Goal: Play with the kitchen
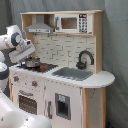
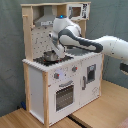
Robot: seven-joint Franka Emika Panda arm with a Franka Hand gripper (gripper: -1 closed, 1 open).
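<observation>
Over the stovetop (image 1: 42, 66): arm's gripper (image 2: 54, 52) positioned above a small metal pot (image 1: 32, 62).
The kitchen (image 2: 60, 80) stands on a wooden floor (image 2: 107, 107); whether the pincer is open or closed cannot be determined.

From my station, both exterior views show a dark grey-green curtain (image 1: 117, 45) hanging behind everything, falling in soft vertical folds. In the second exterior view I see the same curtain (image 2: 10, 55) filling the backdrop, and below it a light wooden floor (image 2: 107, 107) made of boards, with a dark seam running across it. The light is even and dim, without strong shadows
</observation>
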